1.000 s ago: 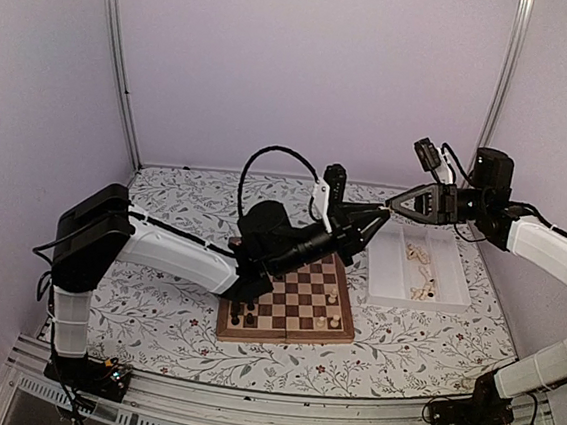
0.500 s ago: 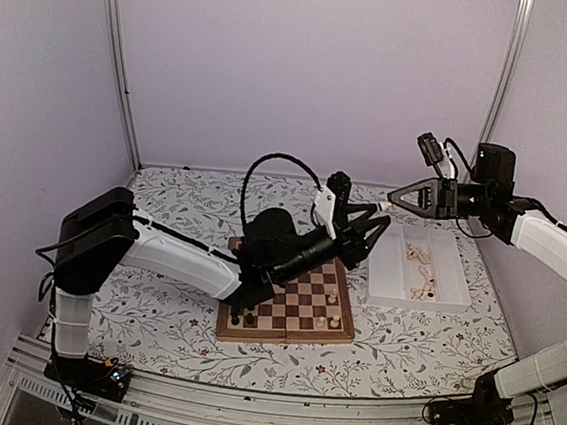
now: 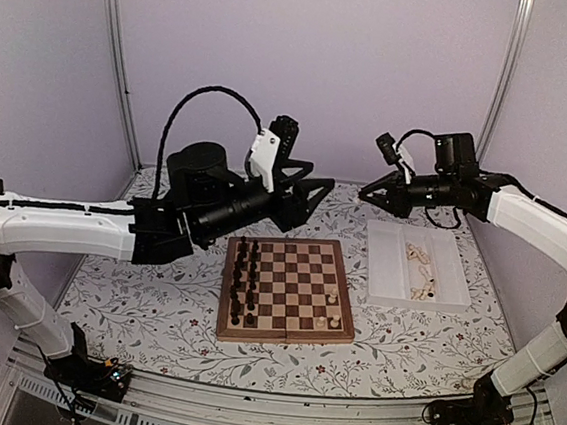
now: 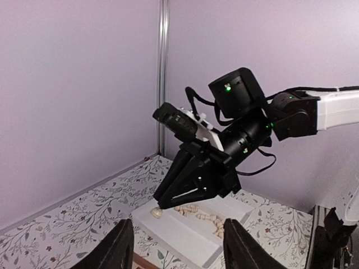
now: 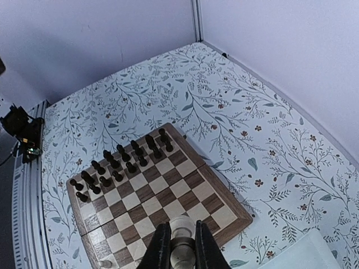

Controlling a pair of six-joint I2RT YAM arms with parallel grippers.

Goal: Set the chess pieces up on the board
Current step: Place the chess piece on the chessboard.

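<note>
The board [image 3: 298, 326] lies in the middle of the table, with dark pieces [image 3: 247, 279] in its two left columns and three pale chess pieces [image 3: 333, 300] near its right edge. My right gripper [image 3: 365, 193] hangs above the table behind the board's far right corner, shut on a pale piece [image 5: 183, 234]. In the right wrist view the board [image 5: 221, 210] lies below the gripper [image 5: 182, 225]. My left gripper [image 3: 315, 199] is raised behind the board, open and empty. In the left wrist view the left gripper [image 4: 178, 251] faces the right gripper [image 4: 161, 208] and its piece [image 4: 157, 213].
A white ridged tray [image 3: 387, 268] sits right of the board with several loose pale pieces [image 3: 421, 269] lying in it. The flowered tablecloth [image 3: 154, 301] covers the table. Lilac walls and metal posts [image 3: 118, 56] close in the back and sides.
My left gripper has opened and drawn back to the left and up, away from the right one. My right gripper has shut on the pale piece and moved left towards the board.
</note>
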